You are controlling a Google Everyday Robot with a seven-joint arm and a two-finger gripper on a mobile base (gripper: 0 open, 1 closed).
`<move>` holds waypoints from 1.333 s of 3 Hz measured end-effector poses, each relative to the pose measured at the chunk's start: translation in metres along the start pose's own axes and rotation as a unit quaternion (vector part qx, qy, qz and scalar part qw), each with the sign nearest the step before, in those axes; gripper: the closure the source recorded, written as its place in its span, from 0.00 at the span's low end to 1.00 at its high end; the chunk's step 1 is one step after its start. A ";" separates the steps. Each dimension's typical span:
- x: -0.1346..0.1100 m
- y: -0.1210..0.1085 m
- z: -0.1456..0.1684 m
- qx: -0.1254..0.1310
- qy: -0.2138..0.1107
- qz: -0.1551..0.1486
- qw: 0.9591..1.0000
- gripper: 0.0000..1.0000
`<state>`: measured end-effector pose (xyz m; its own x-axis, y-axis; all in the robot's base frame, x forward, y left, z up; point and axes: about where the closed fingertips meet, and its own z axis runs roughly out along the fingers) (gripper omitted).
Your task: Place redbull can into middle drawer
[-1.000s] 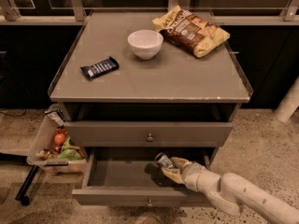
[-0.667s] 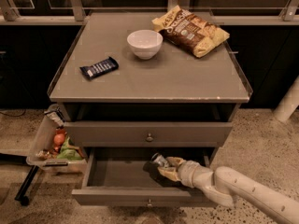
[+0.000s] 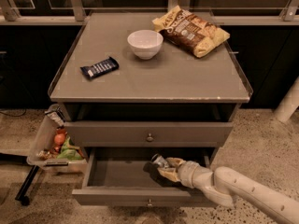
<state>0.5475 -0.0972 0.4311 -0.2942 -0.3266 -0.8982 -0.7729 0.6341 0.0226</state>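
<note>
The middle drawer [image 3: 117,195] is pulled open below the closed knobbed front [image 3: 149,133]. My gripper [image 3: 164,168] reaches into the open drawer from the right, at its right half. It is opening around the redbull can [image 3: 159,161], a slim silver can whose end points up and left, low inside the drawer. The rest of the can is hidden by the fingers.
On the cabinet top [image 3: 154,78] stand a white bowl [image 3: 145,43], a chip bag [image 3: 191,30] and a dark blue candy bar [image 3: 99,68]. A plastic bin [image 3: 52,143] with snacks hangs at the cabinet's left side. My arm [image 3: 252,197] crosses the floor at lower right.
My gripper with the can has moved a little to the left inside the drawer. Nothing on the cabinet top has moved.
</note>
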 end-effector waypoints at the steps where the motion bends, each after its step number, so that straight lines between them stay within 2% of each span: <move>1: 0.000 0.000 0.000 0.000 0.000 0.000 1.000 0.34; 2: 0.000 0.000 0.000 0.000 0.000 0.000 1.000 0.11; 3: 0.000 0.000 0.000 0.000 0.000 0.000 1.000 0.00; 4: 0.000 0.000 0.000 0.000 0.000 0.000 1.000 0.00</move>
